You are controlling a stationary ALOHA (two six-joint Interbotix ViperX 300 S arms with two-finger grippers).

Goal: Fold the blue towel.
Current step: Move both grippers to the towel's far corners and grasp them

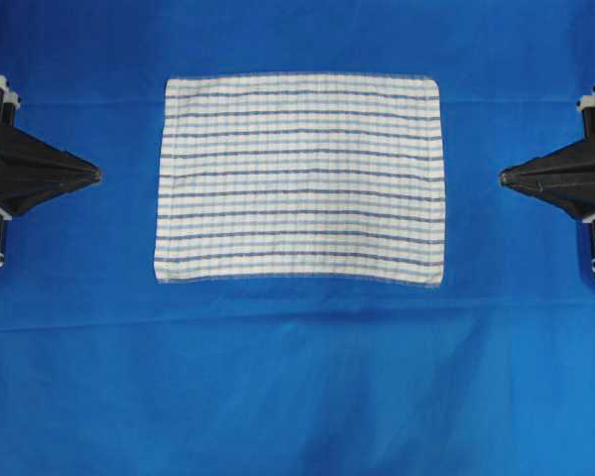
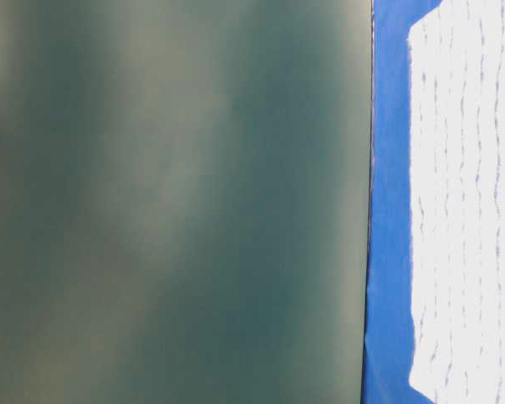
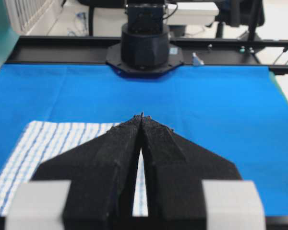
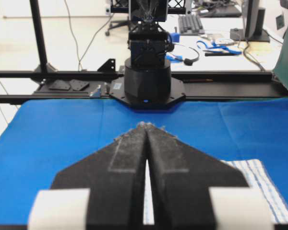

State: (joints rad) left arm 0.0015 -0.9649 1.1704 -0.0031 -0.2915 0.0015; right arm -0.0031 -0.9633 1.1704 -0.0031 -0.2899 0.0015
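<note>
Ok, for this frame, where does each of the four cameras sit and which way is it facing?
Overhead: above the table, looking straight down on the blue towel spread flat on the blue sheet; left gripper and right gripper at the edges.
Table-level: low, mostly blocked by a green panel; no robot parts.
Left wrist: behind shut fingers, facing the opposite arm's base.
Right wrist: mirror of it, facing the other arm's base.
Shared: all four show the towel.
</note>
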